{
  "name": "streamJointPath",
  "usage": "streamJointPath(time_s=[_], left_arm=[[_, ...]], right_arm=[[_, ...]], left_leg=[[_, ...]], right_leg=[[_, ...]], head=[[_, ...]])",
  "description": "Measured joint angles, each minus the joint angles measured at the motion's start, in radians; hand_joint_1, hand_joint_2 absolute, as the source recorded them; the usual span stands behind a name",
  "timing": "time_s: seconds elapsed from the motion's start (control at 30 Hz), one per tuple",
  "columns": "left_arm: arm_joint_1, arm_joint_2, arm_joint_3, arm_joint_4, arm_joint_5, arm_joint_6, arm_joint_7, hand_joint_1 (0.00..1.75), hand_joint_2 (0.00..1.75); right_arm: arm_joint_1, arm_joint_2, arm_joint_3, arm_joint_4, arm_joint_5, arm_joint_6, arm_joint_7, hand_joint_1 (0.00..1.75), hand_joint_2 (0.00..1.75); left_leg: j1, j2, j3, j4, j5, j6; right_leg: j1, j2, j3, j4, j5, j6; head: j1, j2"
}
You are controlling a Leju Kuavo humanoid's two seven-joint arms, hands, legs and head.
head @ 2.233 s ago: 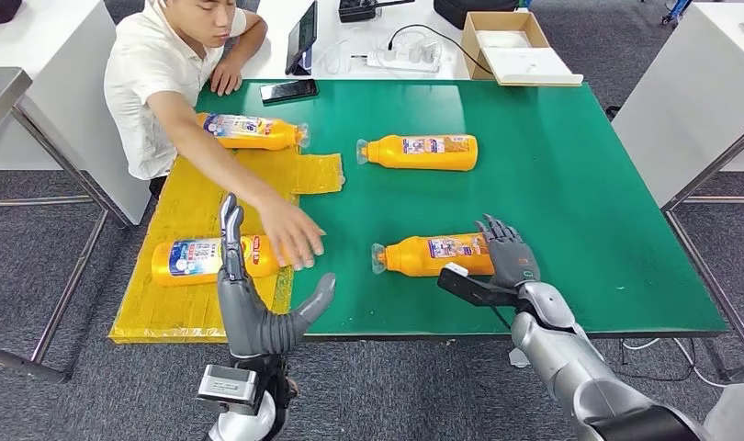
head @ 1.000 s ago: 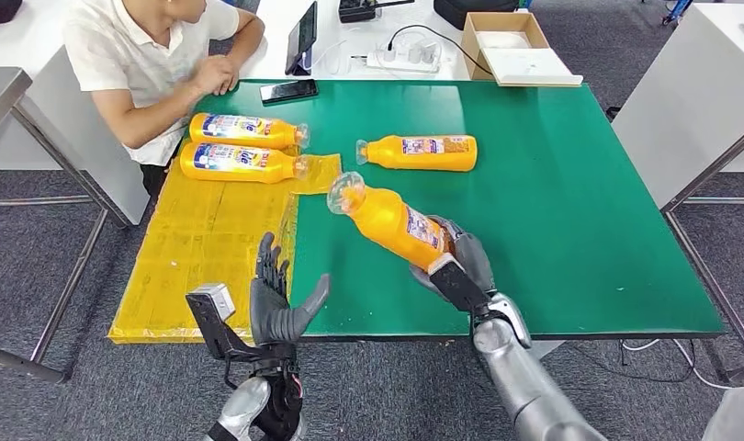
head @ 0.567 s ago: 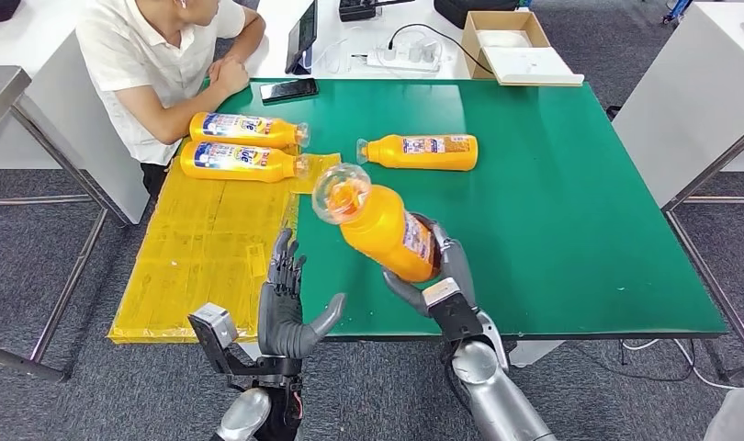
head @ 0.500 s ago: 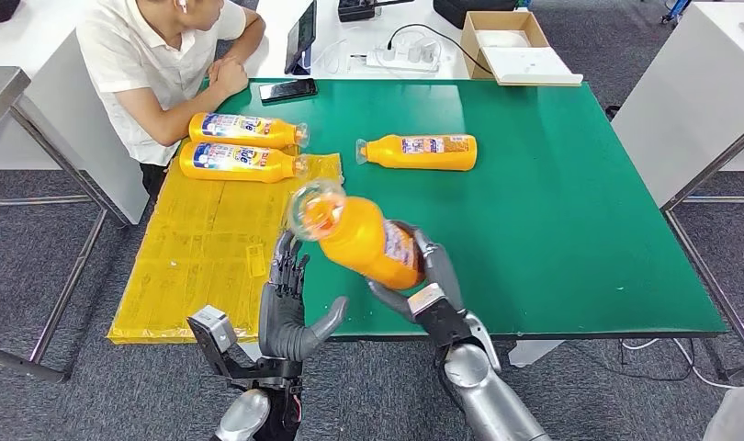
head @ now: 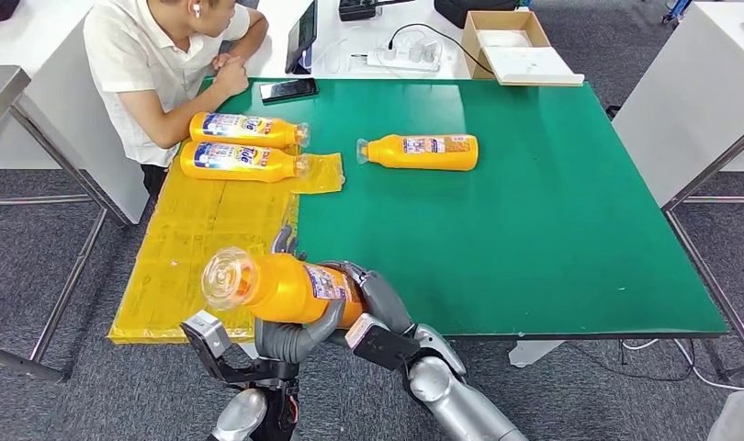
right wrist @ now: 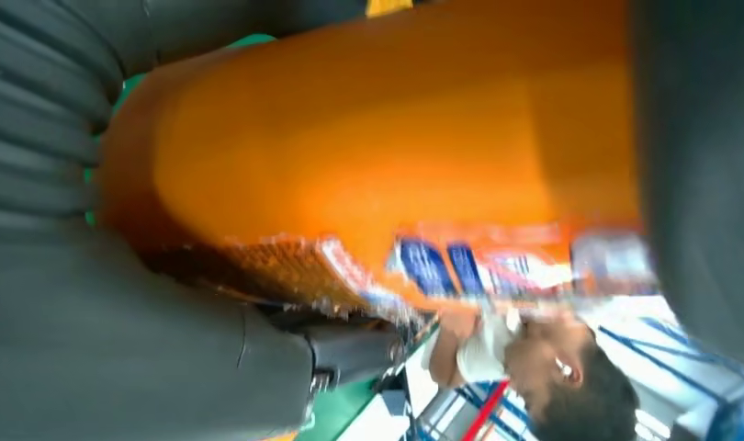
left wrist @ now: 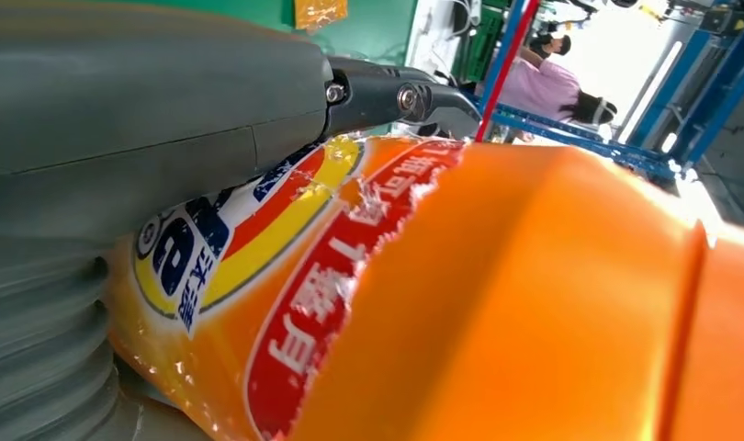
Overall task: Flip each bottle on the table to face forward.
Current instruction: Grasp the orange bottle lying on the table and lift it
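My right hand [head: 379,305] grips an orange bottle [head: 286,287] by its base end and holds it on its side above the table's front edge, clear cap toward the left. The bottle lies against the palm of my left hand [head: 290,338], whose fingers stand up behind it and whose thumb lies across its near side. In the left wrist view the bottle's label [left wrist: 286,276] shows under my fingers. In the right wrist view the bottle [right wrist: 377,138] sits in my right hand [right wrist: 120,349]. A third bottle [head: 422,152] lies on the green table [head: 534,230].
Two more orange bottles [head: 247,130] [head: 242,162] lie side by side on a yellow mat [head: 194,248] at the table's left. A person [head: 157,64] sits at the far left corner. A phone [head: 288,89], a tablet [head: 302,35] and a cardboard box [head: 515,46] lie beyond.
My right hand picked the bottle up off the table and swung it left into my left palm. The person moved a bottle to the mat's far end and drew the arm back.
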Motion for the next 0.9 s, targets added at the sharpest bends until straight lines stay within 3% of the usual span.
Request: streamJointPath(time_s=[0.1, 0.23, 0.37, 0.43, 0.5, 0.57, 0.77, 0.83, 0.9], left_arm=[[0.003, 0.006, 0.004, -0.005, 0.003, -0.015, 0.003, 0.00, 1.75], [0.006, 0.013, 0.018, -0.005, 0.060, -0.068, 0.056, 0.44, 1.75], [0.011, 0.013, 0.033, -0.005, 0.092, -0.098, 0.101, 1.75, 1.75], [0.014, 0.013, 0.037, -0.005, 0.097, -0.101, 0.107, 1.75, 1.75], [0.015, 0.013, 0.044, -0.006, 0.111, -0.112, 0.116, 1.75, 1.75], [0.016, 0.013, 0.056, -0.010, 0.153, -0.147, 0.141, 1.75, 1.75], [0.026, 0.039, 0.099, -0.016, 0.270, -0.404, 0.212, 1.75, 1.75], [0.028, 0.051, 0.106, -0.016, 0.237, -0.436, 0.224, 1.75, 1.75], [0.034, 0.056, 0.112, -0.013, 0.172, -0.398, 0.228, 1.75, 1.75]], right_arm=[[-0.021, 0.013, 0.025, 0.039, -0.003, 0.016, 0.000, 1.75, 1.75], [-0.046, 0.014, 0.051, 0.070, 0.007, 0.006, 0.003, 1.75, 1.75], [-0.049, 0.008, 0.060, 0.080, 0.015, 0.001, 0.010, 1.68, 1.75], [-0.050, 0.007, 0.064, 0.083, 0.021, -0.003, 0.010, 0.80, 1.75], [-0.050, 0.005, 0.070, 0.086, 0.029, -0.009, 0.011, 0.00, 0.87], [-0.046, 0.004, 0.077, 0.087, 0.034, -0.019, 0.010, 0.00, 0.00], [0.010, -0.013, 0.065, 0.036, -0.008, -0.046, -0.047, 0.00, 0.00], [0.058, -0.024, 0.041, -0.007, -0.027, -0.056, -0.068, 0.00, 0.00], [0.128, -0.036, -0.006, -0.062, -0.050, -0.068, -0.080, 0.00, 0.00]], left_leg=[[0.000, 0.000, 0.000, 0.000, 0.000, 0.000], [0.000, 0.000, 0.000, 0.000, 0.000, 0.000], [0.000, 0.000, 0.000, 0.000, 0.000, 0.000], [0.000, 0.000, 0.000, 0.000, 0.000, 0.000], [0.000, 0.000, 0.000, 0.000, 0.000, 0.000], [0.000, 0.000, 0.000, 0.000, 0.000, 0.000], [0.000, 0.000, 0.000, 0.000, 0.000, 0.000], [0.000, 0.000, 0.000, 0.000, 0.000, 0.000], [0.000, -0.001, 0.000, 0.000, -0.001, 0.000]], right_leg=[[0.000, 0.000, -0.001, 0.000, 0.000, 0.000], [0.000, 0.000, -0.001, 0.000, 0.000, 0.000], [0.000, 0.000, -0.001, 0.000, 0.000, 0.000], [0.000, 0.000, -0.001, 0.000, 0.000, 0.000], [0.000, 0.000, -0.001, 0.000, 0.000, 0.000], [0.000, 0.000, -0.001, 0.000, 0.000, 0.000], [0.000, 0.000, -0.002, 0.000, 0.000, 0.000], [0.000, 0.000, -0.002, 0.000, -0.001, -0.001], [0.000, 0.000, -0.001, 0.000, -0.001, -0.001]], head=[[0.000, 0.000], [0.000, 0.000], [0.000, 0.000], [0.000, 0.000], [0.000, 0.000], [0.000, 0.000], [0.000, 0.000], [0.000, 0.000], [0.000, 0.000]])
